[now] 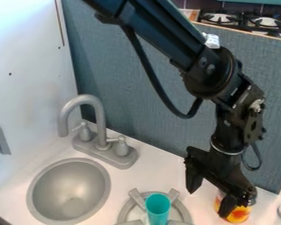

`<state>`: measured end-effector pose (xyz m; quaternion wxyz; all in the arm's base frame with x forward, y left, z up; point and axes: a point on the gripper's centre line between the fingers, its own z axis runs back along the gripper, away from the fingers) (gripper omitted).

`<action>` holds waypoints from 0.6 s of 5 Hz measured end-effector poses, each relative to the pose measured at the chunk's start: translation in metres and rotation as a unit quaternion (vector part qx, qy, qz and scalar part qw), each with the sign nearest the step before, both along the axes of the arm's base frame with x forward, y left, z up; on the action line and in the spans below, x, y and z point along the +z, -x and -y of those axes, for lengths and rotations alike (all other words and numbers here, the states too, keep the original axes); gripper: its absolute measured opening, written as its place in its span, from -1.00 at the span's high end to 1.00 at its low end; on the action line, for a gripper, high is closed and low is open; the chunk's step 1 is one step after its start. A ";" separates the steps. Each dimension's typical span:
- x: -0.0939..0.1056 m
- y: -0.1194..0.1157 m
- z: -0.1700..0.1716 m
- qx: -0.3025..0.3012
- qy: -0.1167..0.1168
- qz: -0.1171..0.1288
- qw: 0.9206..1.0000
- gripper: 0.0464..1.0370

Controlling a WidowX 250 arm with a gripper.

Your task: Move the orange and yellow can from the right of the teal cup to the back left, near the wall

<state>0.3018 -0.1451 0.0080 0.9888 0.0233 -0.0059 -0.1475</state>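
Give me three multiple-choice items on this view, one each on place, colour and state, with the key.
1. Where is the teal cup?
A) In the sink
B) On the gray burner
C) Under the faucet

2. What colours does the can show?
A) Red and yellow
B) Blue and black
C) Green and purple

3. How are the jaws of the gripper?
A) Shut together
B) Closed on the cup
C) Apart

1: B, the cup stands over the burner's ring.
2: A, red and yellow show beside the jaws.
3: C, a wide gap separates them.
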 end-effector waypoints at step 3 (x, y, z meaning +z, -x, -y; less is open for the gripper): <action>-0.025 -0.025 0.041 -0.018 0.028 0.007 0.999 -0.93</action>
